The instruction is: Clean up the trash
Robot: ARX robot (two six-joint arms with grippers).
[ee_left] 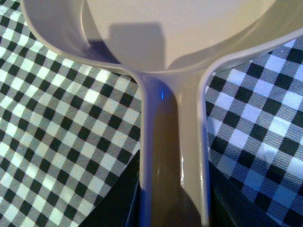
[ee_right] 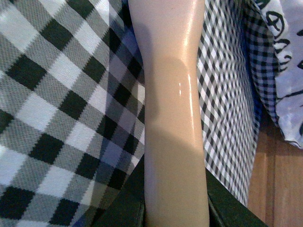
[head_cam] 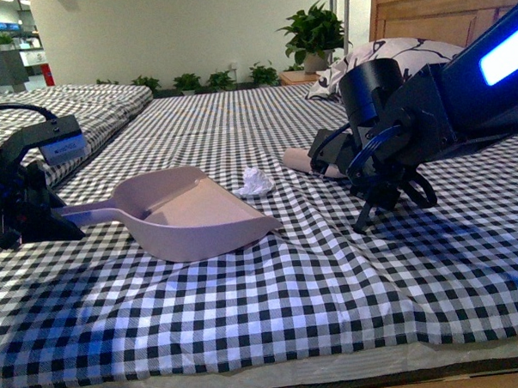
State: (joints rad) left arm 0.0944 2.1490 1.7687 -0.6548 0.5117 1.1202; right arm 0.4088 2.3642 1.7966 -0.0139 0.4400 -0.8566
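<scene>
A small crumpled white paper wad, the trash [head_cam: 256, 182], lies on the checked bedsheet just beyond the far rim of the pinkish-beige dustpan [head_cam: 195, 212]. My left gripper [head_cam: 50, 222] is shut on the dustpan handle [ee_left: 173, 156], and the pan's scoop [ee_left: 156, 28] rests on the sheet. My right gripper [head_cam: 361, 168] is shut on the beige brush handle [ee_right: 173, 118], whose end [head_cam: 296, 160] points toward the trash from the right. The brush's bristles are hidden.
The bed is covered by a black-and-white checked sheet [head_cam: 288, 279]. A patterned pillow [head_cam: 390, 55] and wooden headboard [head_cam: 440, 6] are at the back right. A second checked bed [head_cam: 83, 103] lies to the left. Potted plants [head_cam: 314, 33] stand behind.
</scene>
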